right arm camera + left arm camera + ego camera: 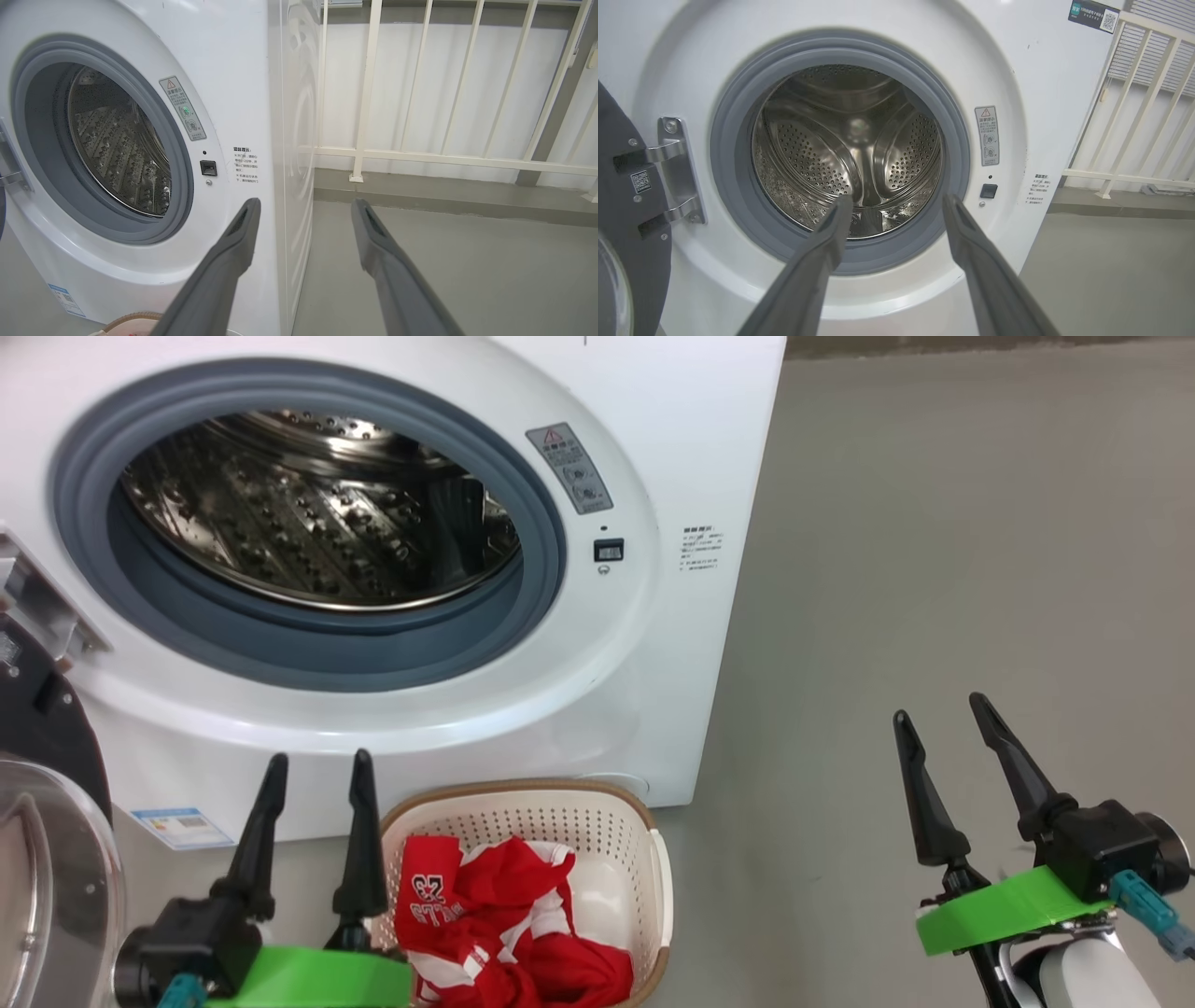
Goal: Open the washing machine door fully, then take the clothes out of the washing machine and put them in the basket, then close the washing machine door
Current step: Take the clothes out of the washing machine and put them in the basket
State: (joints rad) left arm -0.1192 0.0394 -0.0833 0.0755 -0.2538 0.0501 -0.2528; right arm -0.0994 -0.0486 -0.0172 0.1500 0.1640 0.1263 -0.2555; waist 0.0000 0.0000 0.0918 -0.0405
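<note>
Nearest you, at the lower left of the head view, your left pincer (318, 763) points upward with its two dark fingers spread wide and nothing held between them. At the lower right, your right pincer (939, 709) stands equally wide open and likewise grips nothing, with bare floor (934, 523) beyond it. Just beside the left pincer sits the basket (523, 793), and the clothes (504, 915) lie heaped inside it, red and white, one showing a white 23. The basket rests on the floor against the foot of the washing machine (597, 691). At your far left, the washing machine door (47, 859) is swung open on its hinge, its glass bowl facing you. Beyond, the grey rubber ring (308, 653) frames the perforated steel drum (317, 513). Farthest, in the right wrist view, a white railing (448, 158) stands behind the machine.
</note>
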